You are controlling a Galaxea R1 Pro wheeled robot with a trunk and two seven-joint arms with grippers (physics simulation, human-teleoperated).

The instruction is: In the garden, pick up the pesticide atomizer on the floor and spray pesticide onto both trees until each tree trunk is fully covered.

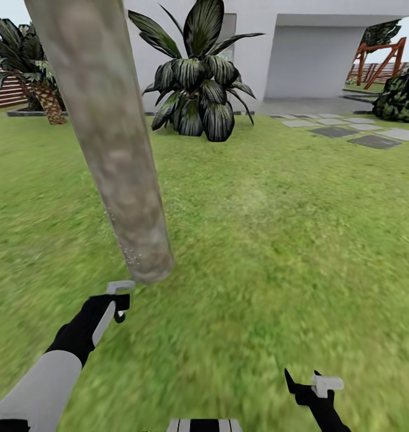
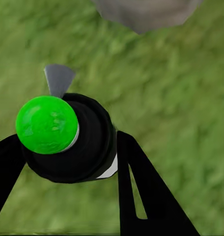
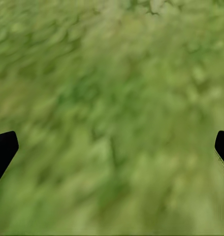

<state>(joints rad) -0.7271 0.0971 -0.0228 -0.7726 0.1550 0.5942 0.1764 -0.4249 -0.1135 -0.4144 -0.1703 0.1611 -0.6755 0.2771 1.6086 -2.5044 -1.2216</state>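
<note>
The thick pale mottled tree trunk leans across the left of the head view and meets the grass floor just ahead of my left arm. My left gripper sits right beside the trunk's base, shut on the pesticide atomizer. In the left wrist view the atomizer is a black body with a bright green cap and a grey nozzle, held between the black fingers of the left gripper, with the trunk close beyond. My right gripper hangs open over bare grass.
A dark broad-leaved plant stands behind the trunk before the white house. Grey paving slabs lie at the far right, near a bush and a wooden frame. A palm and fence are far left.
</note>
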